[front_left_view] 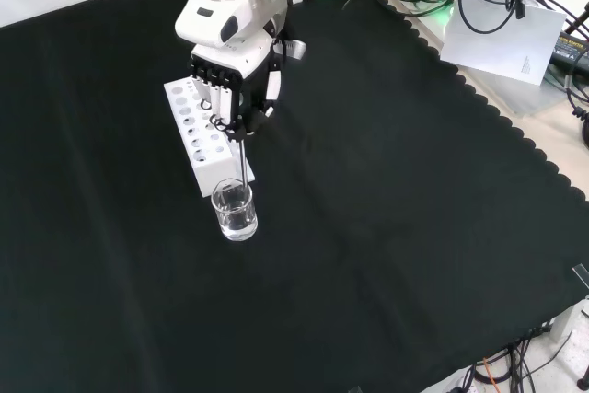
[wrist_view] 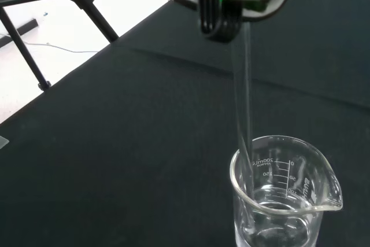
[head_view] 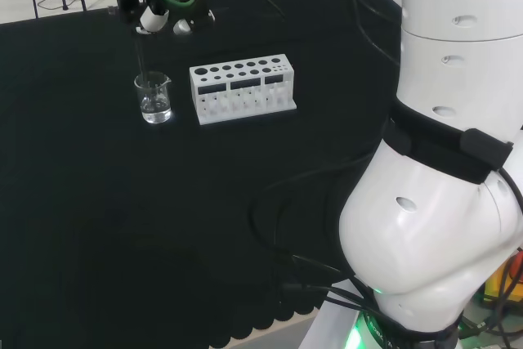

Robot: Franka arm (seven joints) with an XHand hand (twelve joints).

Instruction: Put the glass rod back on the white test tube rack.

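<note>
A white test tube rack (head_view: 242,88) with rows of round holes stands on the black cloth; in the front view the rack (front_left_view: 195,133) is partly behind the hand. To its left in the head view stands a small glass beaker (head_view: 154,97) holding some clear liquid. The hand (front_left_view: 230,89) hangs above the beaker (front_left_view: 235,210), its fingers curled round the top of a thin glass rod (front_left_view: 242,161). The rod (wrist_view: 243,96) runs steeply down into the beaker (wrist_view: 284,201), its lower end near the beaker's inner wall.
Black cloth covers the bench all round the rack and beaker. A tripod's black legs (wrist_view: 34,33) stand beyond the cloth's edge. The arm's white links (head_view: 441,161) fill the right of the head view. Cables and papers (front_left_view: 502,34) lie off the cloth.
</note>
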